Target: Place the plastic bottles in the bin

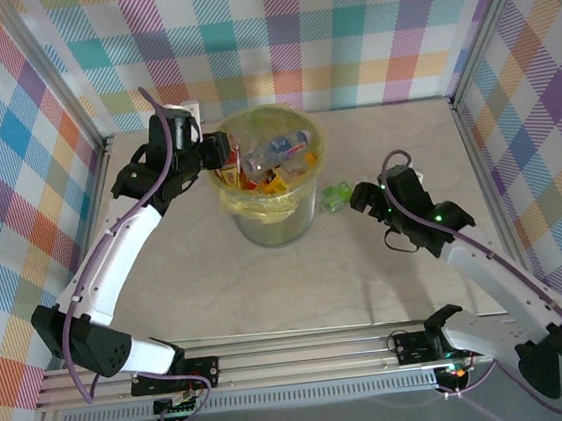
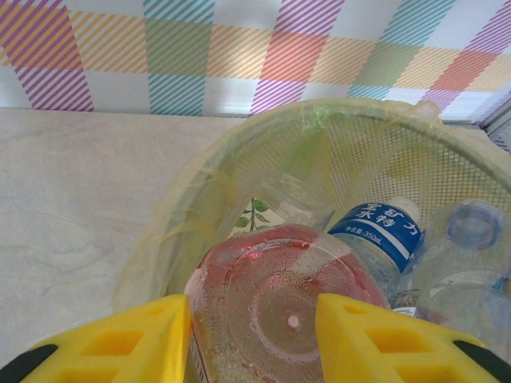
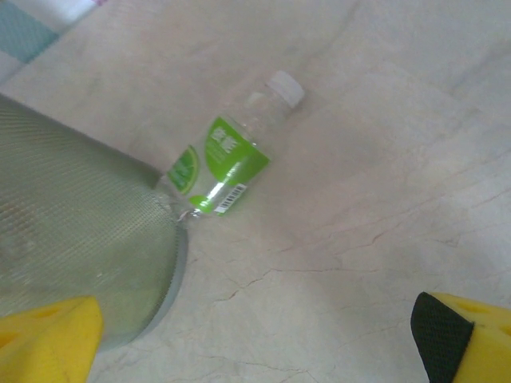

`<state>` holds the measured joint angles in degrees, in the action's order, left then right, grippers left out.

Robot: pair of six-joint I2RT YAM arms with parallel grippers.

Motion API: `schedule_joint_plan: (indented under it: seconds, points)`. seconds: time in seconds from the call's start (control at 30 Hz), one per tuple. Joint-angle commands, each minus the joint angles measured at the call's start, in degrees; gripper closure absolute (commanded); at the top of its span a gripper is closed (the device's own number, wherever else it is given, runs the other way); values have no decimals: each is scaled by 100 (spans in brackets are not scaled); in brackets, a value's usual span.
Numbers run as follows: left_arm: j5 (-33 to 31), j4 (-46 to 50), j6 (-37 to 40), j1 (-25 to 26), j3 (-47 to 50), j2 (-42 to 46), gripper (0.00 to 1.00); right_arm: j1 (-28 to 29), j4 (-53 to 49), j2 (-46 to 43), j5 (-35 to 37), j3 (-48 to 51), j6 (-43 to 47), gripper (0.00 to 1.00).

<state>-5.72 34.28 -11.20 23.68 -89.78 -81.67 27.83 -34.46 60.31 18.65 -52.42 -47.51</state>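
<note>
Top external view: the round pale grey-green mesh bin (image 1: 281,229), lined with a translucent yellow-green bag folded over its rim, stands on the pale marbled table (image 1: 220,297) toward 12 o'clock from the arm bases, with several plastic bottles piled inside. The left gripper (image 1: 223,158) hangs over the bin's rim on its 9 o'clock side. In the left wrist view its yellow fingers (image 2: 152,339) are part open and empty above a red-tinted clear plastic bottle (image 2: 279,303), seen base-on in the bin. Beside it, toward 2 o'clock, a blue-labelled clear bottle with a white cap (image 2: 377,233) lies among other clear ones. A green-labelled clear plastic bottle with a white cap (image 1: 336,198) lies on its side on the table at the bin's 3 o'clock. In the right wrist view its base is at the foot of the bin's wall and its cap points toward 1 o'clock. The right gripper (image 1: 362,200) sits just beside this bottle at its 3 o'clock, fingers spread wide and holding nothing.
</note>
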Motion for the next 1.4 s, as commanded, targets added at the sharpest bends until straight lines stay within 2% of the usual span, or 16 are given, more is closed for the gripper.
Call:
schedule_joint_plan:
  seconds: [0.0, 0.17, 0.3, 0.53, 0.67, 0.87, 1.37]
  points:
    - [-121, 669, 8, -48, 237, -253, 56, -270, 432, 450, -470, 39, -233, 0]
    - [-93, 677, -4, -48, 346, -307, 56, -650, 828, 1353, -732, -206, -212, 0]
    - [-59, 629, -14, -48, 365, -249, 56, -701, 887, 2048, -800, -632, -222, 0]
    - [92, 506, -121, -45, 347, -157, 42, -709, 884, 3055, -749, -1215, -369, 0]
    - [158, 445, -172, -50, 350, -153, 42, -709, 936, 3531, -808, -1468, -464, 0]
    - [91, 466, -180, -48, 464, -239, 48, -710, 1066, 3971, -962, -1688, -589, 0]
    - [308, 321, -314, -48, 803, -262, 48, -710, 1037, 4677, -1013, -2088, -716, 0]
